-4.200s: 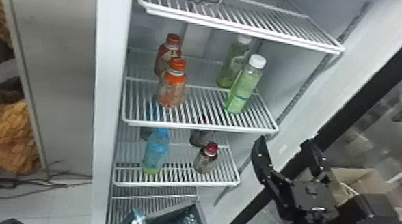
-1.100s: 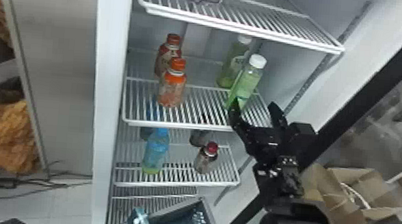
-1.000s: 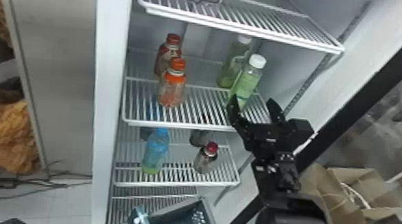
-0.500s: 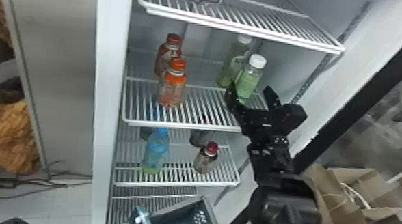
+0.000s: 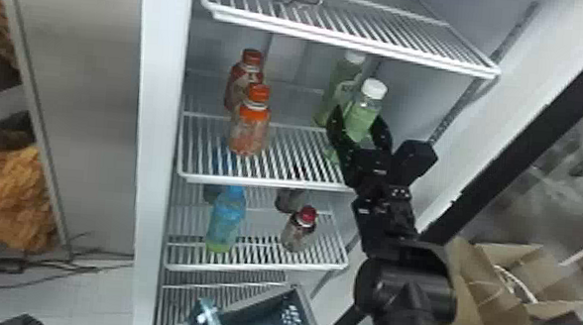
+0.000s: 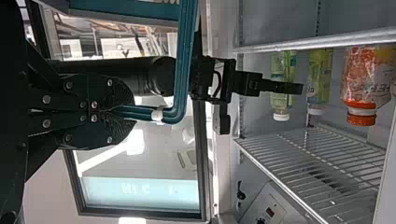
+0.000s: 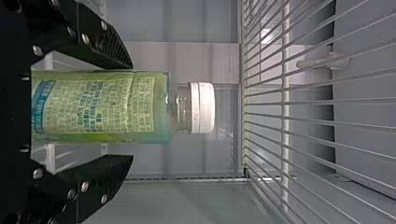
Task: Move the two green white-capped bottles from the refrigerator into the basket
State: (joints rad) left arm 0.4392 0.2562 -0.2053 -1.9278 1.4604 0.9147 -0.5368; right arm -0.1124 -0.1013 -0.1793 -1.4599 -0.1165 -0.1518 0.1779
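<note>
The right gripper [image 5: 360,119] is at the front green white-capped bottle [image 5: 373,92] on the refrigerator's middle shelf. In the right wrist view the open right gripper [image 7: 133,111] has one finger on each side of that upright bottle [image 7: 116,108], with a small gap at the lower finger. The second green bottle [image 5: 350,70] stands behind it to the left. In the left wrist view the left gripper [image 6: 131,112] is shut at the teal handle [image 6: 186,51] of the basket. The basket [image 5: 254,308] sits low in front of the refrigerator.
Two orange-capped bottles [image 5: 249,131] stand left on the same shelf [image 5: 286,149]. A blue bottle [image 5: 226,219] and a red-capped bottle [image 5: 299,232] are on the shelf below. An upper rack [image 5: 346,27] overhangs. A cardboard box [image 5: 493,299] lies at the right.
From the shelf's right side, my right gripper has moved left to the front green bottle, and its fingers have come around it. The bottles have kept their places.
</note>
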